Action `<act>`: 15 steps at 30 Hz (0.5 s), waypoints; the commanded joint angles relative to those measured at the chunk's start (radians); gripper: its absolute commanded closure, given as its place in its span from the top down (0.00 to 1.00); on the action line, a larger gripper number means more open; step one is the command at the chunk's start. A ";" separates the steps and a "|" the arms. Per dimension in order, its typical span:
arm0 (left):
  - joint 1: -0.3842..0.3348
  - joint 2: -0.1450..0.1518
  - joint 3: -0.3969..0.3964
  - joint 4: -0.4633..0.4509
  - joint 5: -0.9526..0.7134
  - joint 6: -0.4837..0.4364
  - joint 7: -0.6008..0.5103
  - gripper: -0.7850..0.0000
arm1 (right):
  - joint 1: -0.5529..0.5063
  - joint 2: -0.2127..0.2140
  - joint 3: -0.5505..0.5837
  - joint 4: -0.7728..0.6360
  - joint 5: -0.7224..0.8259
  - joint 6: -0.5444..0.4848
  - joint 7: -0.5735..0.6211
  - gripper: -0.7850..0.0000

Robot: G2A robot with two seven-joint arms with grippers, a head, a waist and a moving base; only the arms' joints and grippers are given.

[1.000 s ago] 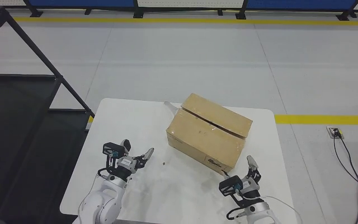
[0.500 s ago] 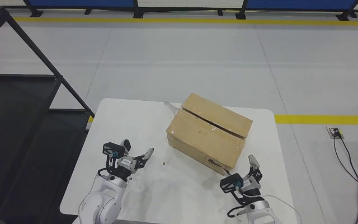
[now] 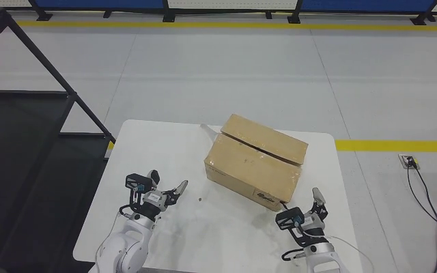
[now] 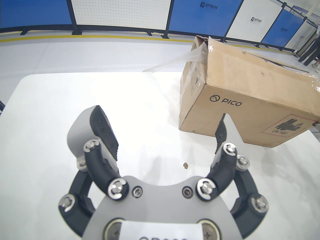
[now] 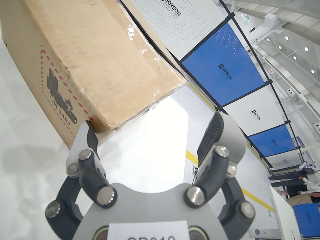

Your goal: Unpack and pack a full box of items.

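The closed brown cardboard box point(image 3: 256, 160) sits skewed on the table, out toward 2 o'clock from the tabletop's middle. Its top flaps are down, with a dark seam running along them. A red-dashed label is on the box's near face, and a strip of clear tape point(image 4: 172, 61) trails from its far corner down toward the tabletop. Your right gripper point(image 3: 304, 200) is at 5 o'clock from the box, by its near lower corner, with the claw spread wide and nothing in it. In the right wrist view one finger point(image 5: 87, 136) lies just beside that corner, but you cannot tell whether it touches. Your left gripper point(image 3: 168, 181) hovers well apart from the box at 8 o'clock, also spread wide and holding nothing. A small brown crumb point(image 3: 199, 199) lies on the surface between the left gripper and the box. The surface is a white table with rounded corners point(image 3: 157, 150), smooth and glossy. Around it you have a pale grey floor point(image 3: 225, 68) crossed by a yellow line point(image 3: 386, 145) at 3 o'clock from the box. A black metal frame point(image 3: 54, 75) over a dark platform stands off at 9 o'clock. A wall of blue and white panels point(image 4: 120, 1) rings the far side of the room.
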 commanded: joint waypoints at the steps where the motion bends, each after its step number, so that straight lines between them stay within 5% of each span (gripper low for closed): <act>1: 0.000 0.000 0.000 0.000 0.000 0.000 0.000 1.00 | 0.002 -0.001 0.004 0.002 0.005 0.004 0.003 1.00; 15: 0.000 0.000 0.000 0.000 0.000 0.000 0.000 1.00 | -0.016 -0.008 0.048 -0.025 0.105 0.029 0.014 1.00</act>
